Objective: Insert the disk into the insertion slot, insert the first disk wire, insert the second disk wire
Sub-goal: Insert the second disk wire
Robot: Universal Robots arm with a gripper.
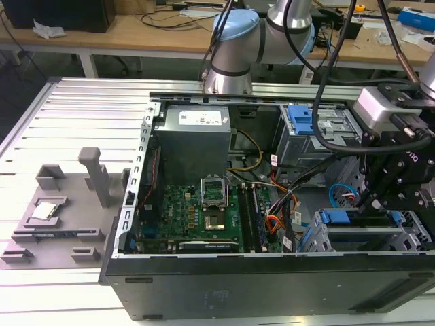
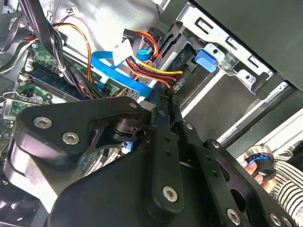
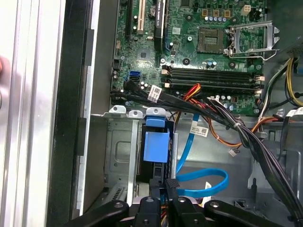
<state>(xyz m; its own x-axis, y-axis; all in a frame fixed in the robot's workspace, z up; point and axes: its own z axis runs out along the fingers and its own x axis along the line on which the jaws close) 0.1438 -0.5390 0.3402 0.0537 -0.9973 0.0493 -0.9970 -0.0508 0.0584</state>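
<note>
just ahead of the gripper (image 3: pixel 163 187), the disk (image 3: pixel 155 146) sits in the insertion slot (image 3: pixel 120 156), its blue carrier edge showing and its long axis running into the bay, away from the fingers. this suggests the disk step is done. the fingers stand narrow, nearly together, at the rear of the disk; whether they pinch a plug i cannot tell. beside them the second disk wire (image 3: pixel 203 182) loops, and the first disk wire (image 2: pixel 151 64) ends close to the disk, ready for connection.

Arm (image 1: pixel 285 27) reaching down, gripper (image 3: pixel 163 184) lowered, jaws nearly closed, tips close together.
</note>
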